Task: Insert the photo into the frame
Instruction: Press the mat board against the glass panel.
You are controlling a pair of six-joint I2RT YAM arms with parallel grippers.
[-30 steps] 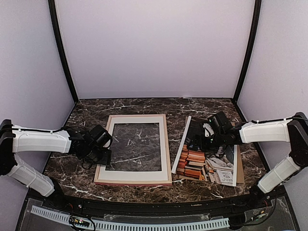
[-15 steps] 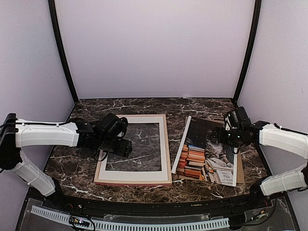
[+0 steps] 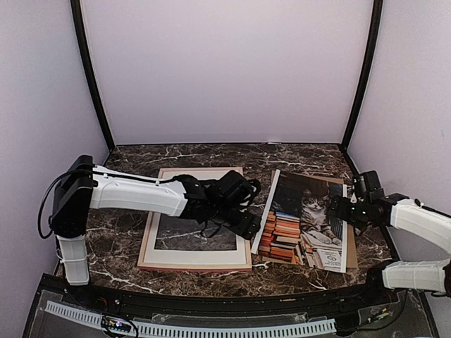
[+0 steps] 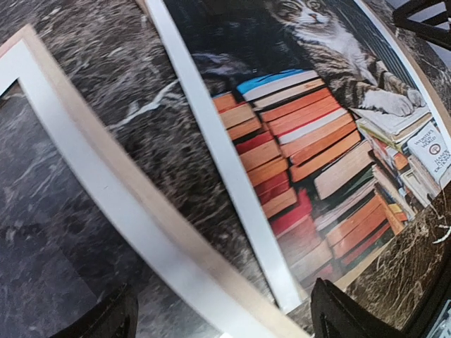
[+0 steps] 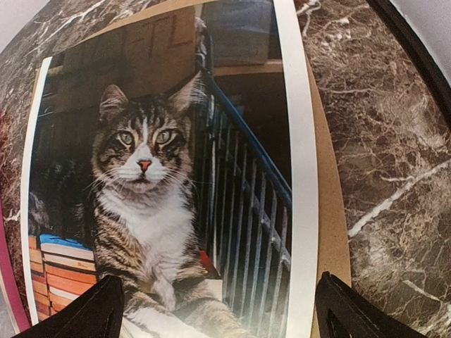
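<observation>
The photo (image 3: 303, 222) lies face up at the right, a tabby cat above stacked books with a white border. The frame (image 3: 194, 262) lies left of it, pale wood side up, with a pink edge along its near side. My left gripper (image 3: 248, 224) is open and empty over the frame's right rail, by the photo's left edge. The left wrist view shows that rail (image 4: 165, 215) and the photo (image 4: 303, 141) between my fingertips. My right gripper (image 3: 340, 211) is open and empty above the photo's right part (image 5: 148, 183).
A brown backing board (image 3: 351, 255) lies under the photo and sticks out along its right edge, also seen in the right wrist view (image 5: 328, 232). Dark marble tabletop (image 3: 120, 253). Purple walls close the back and sides.
My left arm has swung right, from the frame's left rail across to its right rail. My right gripper has drawn back right, from the photo's middle to its right part.
</observation>
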